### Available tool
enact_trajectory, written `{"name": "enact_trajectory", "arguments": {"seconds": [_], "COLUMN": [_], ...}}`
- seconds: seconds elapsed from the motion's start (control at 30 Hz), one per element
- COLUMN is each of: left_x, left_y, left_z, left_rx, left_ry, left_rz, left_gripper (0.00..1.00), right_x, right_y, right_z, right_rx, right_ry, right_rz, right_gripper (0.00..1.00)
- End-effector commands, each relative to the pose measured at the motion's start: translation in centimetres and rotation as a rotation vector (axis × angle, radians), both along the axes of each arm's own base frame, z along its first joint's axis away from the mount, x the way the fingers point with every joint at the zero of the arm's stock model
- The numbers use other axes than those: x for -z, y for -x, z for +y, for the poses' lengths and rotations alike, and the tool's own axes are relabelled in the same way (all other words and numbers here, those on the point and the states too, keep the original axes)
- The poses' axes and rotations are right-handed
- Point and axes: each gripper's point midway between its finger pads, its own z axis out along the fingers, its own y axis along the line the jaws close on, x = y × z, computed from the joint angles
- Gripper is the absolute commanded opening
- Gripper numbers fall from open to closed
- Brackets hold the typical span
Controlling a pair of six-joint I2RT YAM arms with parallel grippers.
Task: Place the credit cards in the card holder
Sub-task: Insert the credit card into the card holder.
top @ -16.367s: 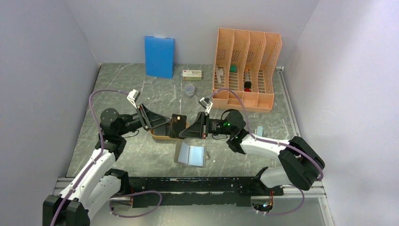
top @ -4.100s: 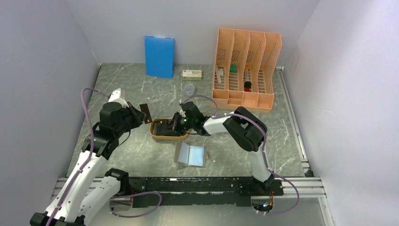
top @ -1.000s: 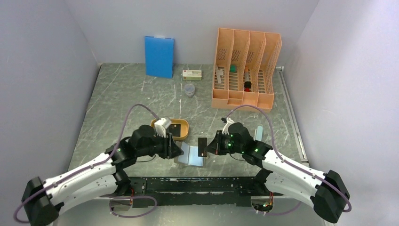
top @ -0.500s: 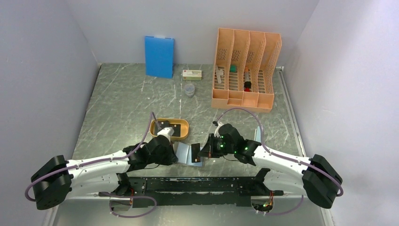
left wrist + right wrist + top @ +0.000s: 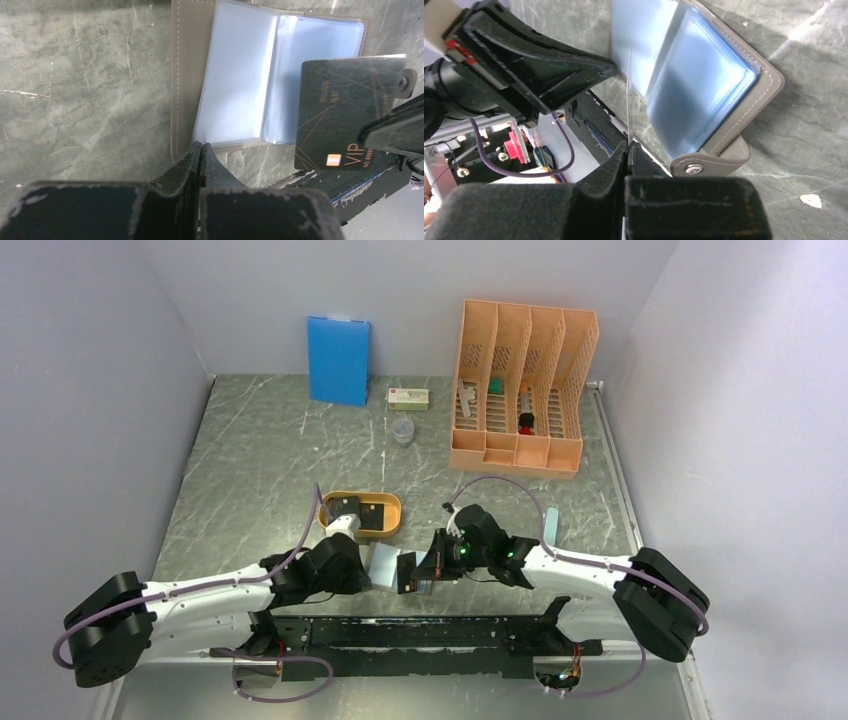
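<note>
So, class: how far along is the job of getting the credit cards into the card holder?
Done: the card holder lies open, with no card showing in its pockets. In hand: the right gripper pinches one credit card over it; the left gripper is shut at its edge. Left: slotting that card, then any others.

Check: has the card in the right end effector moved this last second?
Yes: the card went left and nearer, now below the orange tray's right end, over the wallet.

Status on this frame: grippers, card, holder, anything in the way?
Left gripper shut, pinching an edge of the card holder. Right gripper shut on a credit card, held over the open holder, not yet in. Nothing seen blocking entry.
</note>
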Motion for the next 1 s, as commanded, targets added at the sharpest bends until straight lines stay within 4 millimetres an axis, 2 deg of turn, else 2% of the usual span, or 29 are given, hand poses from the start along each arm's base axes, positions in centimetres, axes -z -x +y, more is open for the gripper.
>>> {"name": "enact_trajectory", "arguments": {"seconds": [0.0,0.2,0.73,0.97], "left_x": [0.0,0.0,0.0,0.0], "left_y": [-0.2,-0.1,0.2,0.3], "left_z": [0.3,0.3,0.2,0.4], "left_rx": [-0.024,-0.022,-0.009,-0.013], "left_ry": [0.008,0.019,0.033,0.030], "left_rz": [-0.020,-0.016,-0.011,-0.010], "left_gripper": [0.05,0.05,0.05,0.05], "right_x": [0.5,1.9,3.1,3.4], "right_y": [0.7,0.9,0.4,-0.5], "right_z": [0.3,0.1,1.2,1.5], "right_rx": [-0.005,0.018,0.036,0.063], "right_ry": [-0.018,0.015,0.017,0.029], "right_rz": [0.053,0.110,0.164,0.151], "right_gripper": [0.00,0.00,0.00,0.00]}}
